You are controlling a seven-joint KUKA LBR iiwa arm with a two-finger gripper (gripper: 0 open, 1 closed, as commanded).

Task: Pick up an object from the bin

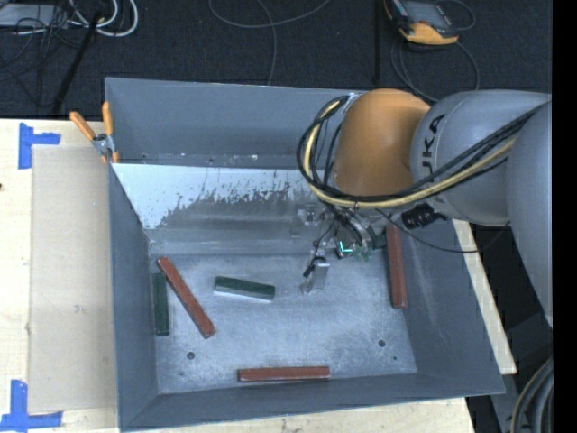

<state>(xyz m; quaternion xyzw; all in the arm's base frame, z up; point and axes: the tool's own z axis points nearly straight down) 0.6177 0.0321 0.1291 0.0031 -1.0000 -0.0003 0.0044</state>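
Five slim bars lie scattered on the floor of a grey metal bin (216,133), none stacked on another. My gripper (313,276) hangs low near the middle of the bin, just to the right of a short dark green bar (244,288), which lies flat and almost level across the view; the two are near but apart. Whether my gripper is open or closed I cannot tell from this angle, and nothing shows in its grasp. At the left, another short dark green bar (160,303) runs alongside the bin wall, with a slanting reddish-brown bar (187,298) just beside it, possibly touching near the upper ends. A second reddish-brown bar (283,373) lies along the near wall, and a third reddish-brown bar (395,267) lies lengthwise at the right, close under my arm. I judge the green bar near my gripper the handiest pick: it looks stiff, light and smooth-sided, so it may slide on the metal floor. I would take it across its narrow width at the middle, so it stays balanced and does not swing
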